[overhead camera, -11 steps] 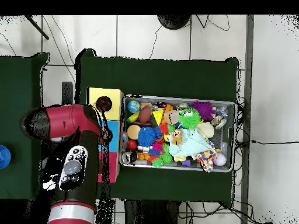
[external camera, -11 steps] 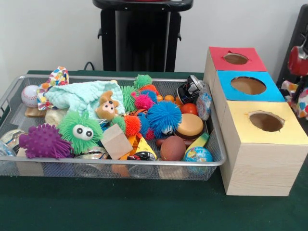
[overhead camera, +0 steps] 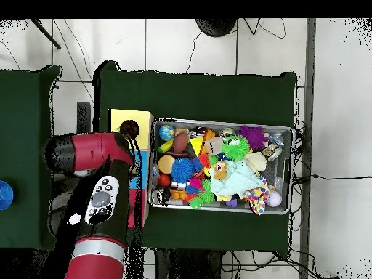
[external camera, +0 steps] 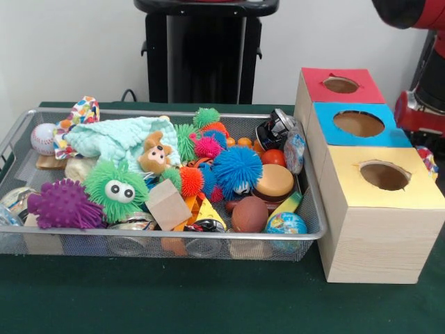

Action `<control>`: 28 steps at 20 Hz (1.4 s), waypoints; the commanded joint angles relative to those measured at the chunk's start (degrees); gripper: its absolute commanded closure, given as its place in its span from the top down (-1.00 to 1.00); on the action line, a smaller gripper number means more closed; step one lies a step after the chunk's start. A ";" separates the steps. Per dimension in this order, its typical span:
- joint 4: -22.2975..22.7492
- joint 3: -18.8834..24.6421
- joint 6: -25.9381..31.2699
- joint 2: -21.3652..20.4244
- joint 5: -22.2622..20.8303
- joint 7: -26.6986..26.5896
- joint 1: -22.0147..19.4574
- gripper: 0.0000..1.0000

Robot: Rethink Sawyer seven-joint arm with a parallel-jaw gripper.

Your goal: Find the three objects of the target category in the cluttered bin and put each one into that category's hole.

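The wire mesh bin (external camera: 174, 237) is full of toys; it also shows in the overhead view (overhead camera: 218, 120). One white cloth piece printed with coloured triangles (external camera: 85, 110) lies at the bin's far left corner, beside a baseball; in the overhead view this cloth (overhead camera: 256, 197) is at the bin's lower right. A small dotted, many-coloured thing (external camera: 425, 158) peeks out behind the right side of the yellow-topped box; I cannot tell what it is. The yellow box's round hole (external camera: 384, 175) is unobstructed and also shows in the overhead view (overhead camera: 129, 129). Only the arm's red and black links (external camera: 419, 111) show, right of the boxes; the gripper is hidden.
A mint-green knitted cloth (external camera: 115, 138), spiky pom-pom balls (external camera: 236, 169), a wooden block (external camera: 167, 204) and balls crowd the bin. The blue-topped box (external camera: 358, 124) and red-topped box (external camera: 341, 85) stand behind the yellow one. In the overhead view the arm (overhead camera: 98, 200) covers those two boxes.
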 commanded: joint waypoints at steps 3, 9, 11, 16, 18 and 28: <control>-0.14 1.34 -4.66 4.34 -2.33 7.01 -2.65 -1.00; -0.53 1.33 -5.20 5.06 -3.74 4.27 -3.77 -1.00; -0.62 1.21 -5.22 5.15 -3.59 4.51 -4.02 -1.00; -1.75 0.23 -0.53 3.38 -2.22 6.64 -3.31 -1.00; -2.74 -0.09 2.25 2.43 -1.37 7.99 -2.62 -1.00; -11.02 -1.94 18.77 -1.92 1.16 13.15 -1.36 -1.00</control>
